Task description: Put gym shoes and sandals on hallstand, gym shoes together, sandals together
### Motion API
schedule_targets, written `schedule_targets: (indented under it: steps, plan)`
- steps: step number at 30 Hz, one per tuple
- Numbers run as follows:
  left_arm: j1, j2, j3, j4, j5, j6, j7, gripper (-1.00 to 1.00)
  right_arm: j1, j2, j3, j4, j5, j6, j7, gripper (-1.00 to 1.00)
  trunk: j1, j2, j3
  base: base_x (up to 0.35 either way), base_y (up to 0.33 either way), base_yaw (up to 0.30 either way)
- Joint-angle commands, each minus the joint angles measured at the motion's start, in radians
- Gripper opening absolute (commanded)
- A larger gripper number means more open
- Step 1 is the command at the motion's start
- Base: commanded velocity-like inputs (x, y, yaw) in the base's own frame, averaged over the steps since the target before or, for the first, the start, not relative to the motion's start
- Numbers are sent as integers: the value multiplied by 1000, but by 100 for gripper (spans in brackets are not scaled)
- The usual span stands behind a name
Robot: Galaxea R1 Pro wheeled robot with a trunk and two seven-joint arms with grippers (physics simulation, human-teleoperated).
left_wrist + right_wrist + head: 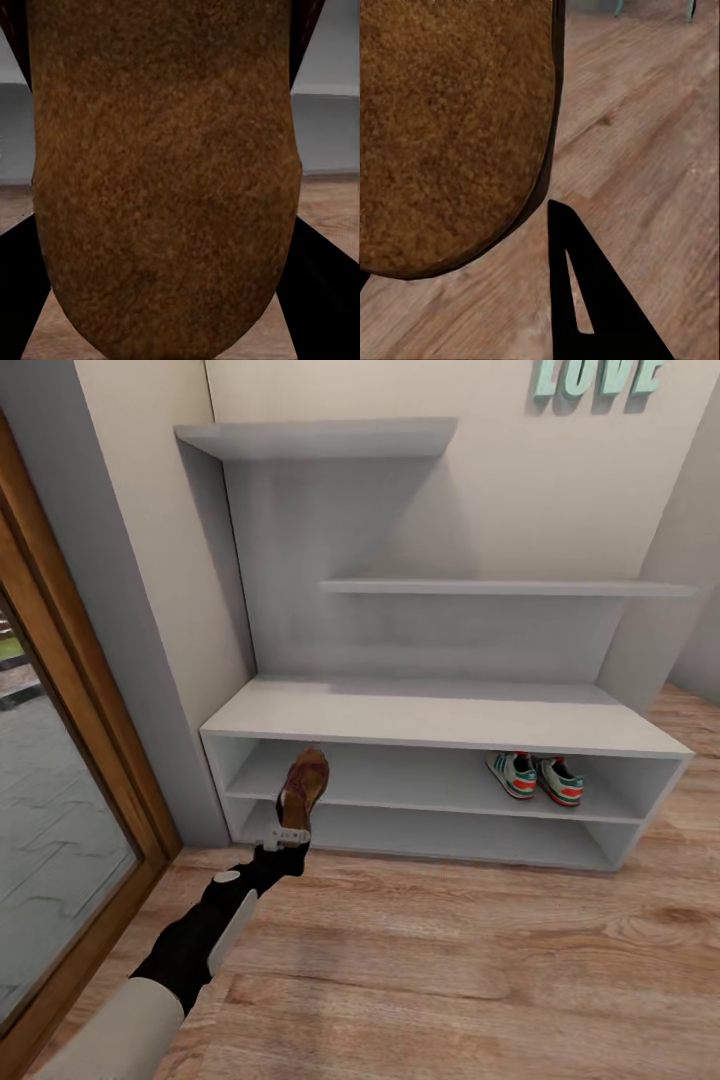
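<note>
The left gripper [287, 836] is clamped on a brown sandal [303, 788], holding it by its heel end so the shoe stands almost upright, toe upward, in front of the left end of the hallstand [440, 718]. In the head view the sandal overlaps the front edge of the middle shelf, near the rack's left wall; whether it touches the shelf cannot be told. In the left wrist view the sandal's rough brown sole [161, 180] sits between the two black fingers [322, 292], with the grey rack and a strip of the corridor floor [330, 206] behind it.

The right wrist view shows a second sandal [450, 127], its sole close against the camera, with one black finger [600, 300] beside it above the wood planks; it appears held there, but the grasp itself cannot be told for certain.

On the hallstand's middle shelf, toward the right end, the two gym shoes [535, 776] stand side by side, heels facing out, nearly touching. The bench top above them is bare grey. Turquoise letters reading LOVE [598, 377] hang on the wall above, and a wood-framed glass door [60, 780] stands at the left.
</note>
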Motion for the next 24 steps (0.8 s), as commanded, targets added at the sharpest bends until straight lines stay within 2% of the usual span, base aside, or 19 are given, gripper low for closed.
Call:
schedule_targets:
  steps: [1,2,3,5,6,7,8,9,12,13,14,15,17,20,24]
  plan:
    - [0,1,-2,13,8,4,0,-100,-1,-32,31,6,12,2,3,-100,0,0,-1,0,0,0]
    - [0,1,-2,24,8,4,0,-100,-1,-73,30,8,12,12,3,-100,0,0,-1,0,0,0]
    - [2,1,-2,39,8,4,0,-100,-1,-138,29,10,10,48,4,-100,0,0,-1,0,0,0]
    - [3,1,-2,45,8,4,-1,-100,-1,-187,28,11,-18,96,4,-100,0,0,-1,0,0,0]
    - [2,1,-2,47,7,4,-1,-100,-1,-218,28,11,-70,127,3,-100,0,0,-1,0,0,0]
    - [2,1,-2,48,7,4,-1,-100,-1,-244,28,12,-140,147,3,-100,0,0,-1,0,0,0]
    - [2,1,-2,48,7,4,-1,-100,-1,-255,29,12,-163,151,3,-100,0,0,-1,0,0,0]
    - [2,1,-2,48,7,4,-1,-100,-1,-306,29,12,-239,165,3,-100,0,0,-1,0,0,0]
    - [3,1,-3,50,7,5,-1,-100,-1,-386,28,12,-288,238,3,-100,0,0,-1,0,0,0]
    - [3,1,-3,50,7,5,0,-100,-1,-421,28,12,-298,343,3,-100,0,0,-1,0,0,0]
    - [3,1,-3,50,7,5,0,-100,-1,-431,28,12,-300,380,3,-100,0,0,-1,0,0,0]
    - [3,1,-4,50,6,5,1,-100,-1,-458,28,12,-304,511,4,-100,0,0,-1,0,0,0]
    - [3,0,-4,49,4,7,1,-100,-1,-468,28,12,-306,595,4,-100,0,0,-1,0,0,0]
    - [3,-1,-4,49,2,8,2,-100,-1,-473,29,13,-308,641,4,-100,0,0,-1,0,0,0]
    - [3,-2,-5,49,2,12,3,-100,-1,-474,29,12,-308,647,5,-100,0,0,-1,0,0,0]
